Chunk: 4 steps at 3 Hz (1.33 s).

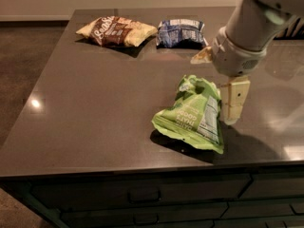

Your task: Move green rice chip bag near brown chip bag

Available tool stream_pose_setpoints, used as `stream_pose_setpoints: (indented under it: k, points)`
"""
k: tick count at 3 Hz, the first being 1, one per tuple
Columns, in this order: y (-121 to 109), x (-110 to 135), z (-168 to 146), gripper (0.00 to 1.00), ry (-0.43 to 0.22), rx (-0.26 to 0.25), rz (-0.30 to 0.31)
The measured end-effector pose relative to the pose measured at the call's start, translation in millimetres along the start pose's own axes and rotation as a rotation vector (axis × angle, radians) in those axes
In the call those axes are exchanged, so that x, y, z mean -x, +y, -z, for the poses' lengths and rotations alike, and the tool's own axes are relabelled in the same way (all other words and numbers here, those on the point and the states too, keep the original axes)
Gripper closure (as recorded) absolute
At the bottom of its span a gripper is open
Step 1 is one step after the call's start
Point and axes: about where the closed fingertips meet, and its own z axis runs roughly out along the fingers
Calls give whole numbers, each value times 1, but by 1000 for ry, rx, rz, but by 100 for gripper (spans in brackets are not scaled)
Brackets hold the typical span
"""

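**Lime-green bag lies at the near edge, pincer spread beside it**

Lime-green and heavily crinkled, the green rice chip bag [192, 113] lies flat on the front right part of the dark surface [95, 103]. It sits close to the near edge. Its sealed top is scrunched and points away from the camera. Its wider bottom end fans out toward the front. White lettering runs across the middle, and a white nutrition panel takes up its right side. A dark shadow pools under its near end.

The pincer [211, 91] hovers at the bag's right side and holds nothing. Its two cream-coloured fingers are spread wide. One blocky finger [235, 99] points down just beside the bag's right edge. Whether it touches the foil cannot be told. The other finger juts out to the left above the bag's scrunched top. Both grow from a rounded pale grey wrist, and the thick, smooth arm [259, 20] runs up out of the top right corner.

The brown chip bag [116, 31] rests well apart from the green one, at the far left of the surface. It is a puffed pillow shape with a dark brown centre, white script and pale yellow ends. Just to its right lies a blue-and-white bag [180, 32], also puffed and glossy.

The surface is smooth and faintly reflective, with a small glint of light near its left edge. Dark drawer fronts [142, 194] with protruding handles run below it.
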Motion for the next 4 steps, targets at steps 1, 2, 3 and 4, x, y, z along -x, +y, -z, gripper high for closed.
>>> stream_pose_setpoints:
  k: [1,2,3,4]
  points:
    - [-7,2,-22,0,33,40,94]
    - [-8,2,-40,0,75,86,190]
    - [-8,4,-46,16,96,121,260]
    - [-11,7,-47,39,110,135,299]
